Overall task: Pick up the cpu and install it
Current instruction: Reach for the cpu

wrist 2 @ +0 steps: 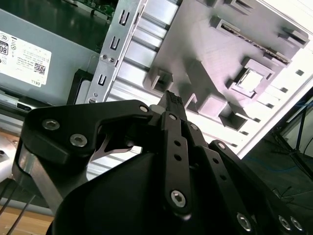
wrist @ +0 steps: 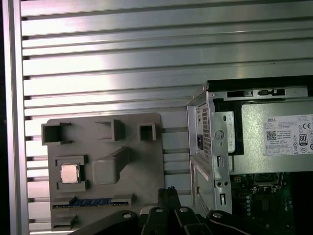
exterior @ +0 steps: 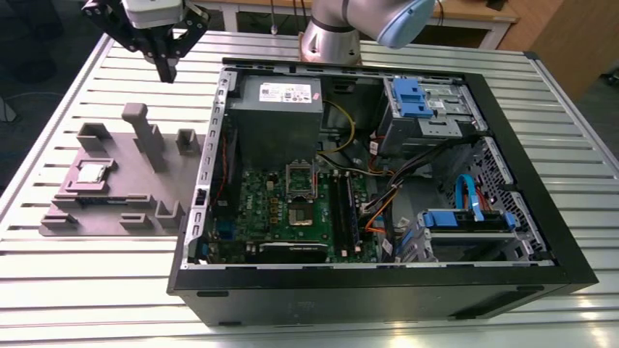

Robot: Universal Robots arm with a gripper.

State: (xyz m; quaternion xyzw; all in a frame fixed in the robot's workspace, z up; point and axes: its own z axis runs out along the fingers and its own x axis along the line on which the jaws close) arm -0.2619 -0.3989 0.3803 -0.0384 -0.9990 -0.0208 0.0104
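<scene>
At the exterior view's left, a grey plastic tray [exterior: 106,214] lies flat on the slatted metal table [exterior: 97,290]. The cpu [exterior: 92,172] sits in a square pocket towards the tray's left side, its silver top facing up, with nothing touching it. In the first wrist view the cpu [wrist: 69,173] lies in the same pocket, just beside a blue memory stick [wrist: 98,201] set in a slot of the tray; the second wrist view also shows the cpu [wrist 2: 250,80] in its pocket.

In the upper left of the exterior view the gripper [exterior: 167,71] hangs above the table, behind the tray and well apart from the cpu. Its two fingers are pressed together with nothing between them, and both wrist views show the same narrow, joined tip.

Further right, the open computer case [exterior: 387,290] lies on its side. Inside it, the grey power supply [exterior: 275,101] sits at the back, with the green motherboard [exterior: 280,217] in front of it. The board's square socket [exterior: 301,190] stands near the middle. On the exterior view's right, blue drive brackets [exterior: 411,94] sit in the case's corner.
</scene>
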